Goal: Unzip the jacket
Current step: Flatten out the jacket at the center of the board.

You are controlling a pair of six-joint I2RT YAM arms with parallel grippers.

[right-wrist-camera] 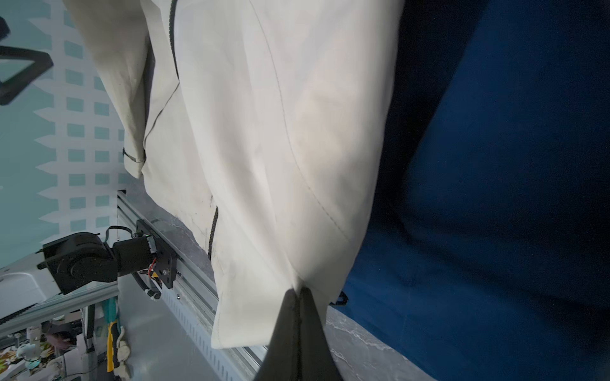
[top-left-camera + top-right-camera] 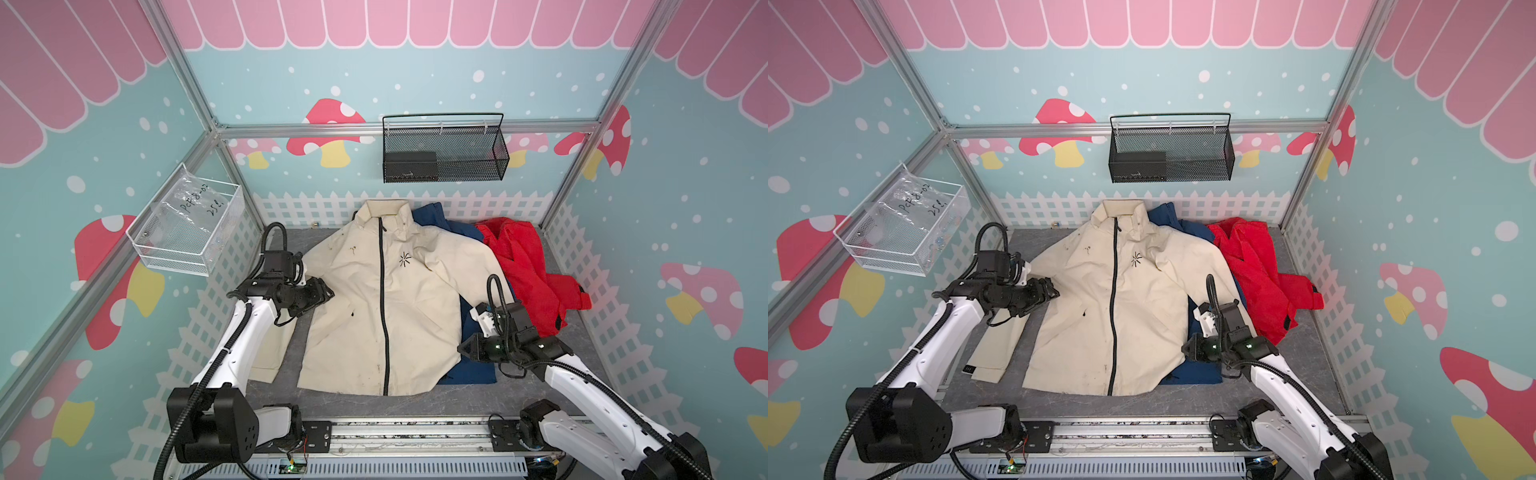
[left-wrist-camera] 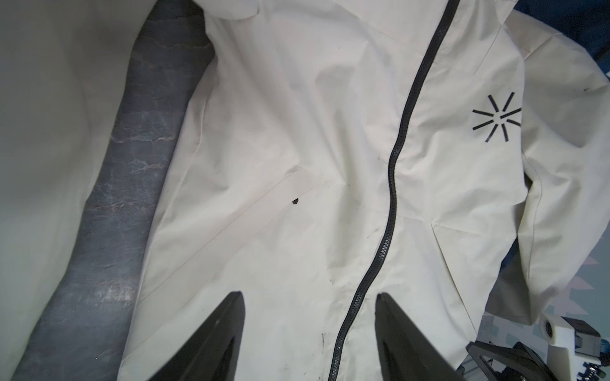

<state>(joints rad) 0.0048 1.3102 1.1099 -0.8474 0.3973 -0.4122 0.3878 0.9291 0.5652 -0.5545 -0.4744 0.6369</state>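
We are hovering left gripper (image 2: 328,293), jaws apart, over cream jacket (image 2: 365,311) near sleeve. Jacket lying flat mid-table (image 2: 457,401), zipper (image 2: 383,299) done up. We are pinching jacket's side edge with right gripper (image 1: 298,290), jaws clamped on fabric, over blue garment (image 2: 478,372).

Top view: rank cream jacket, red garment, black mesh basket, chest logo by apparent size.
1. cream jacket
2. red garment and black mesh basket, about alike; not ranked
3. chest logo
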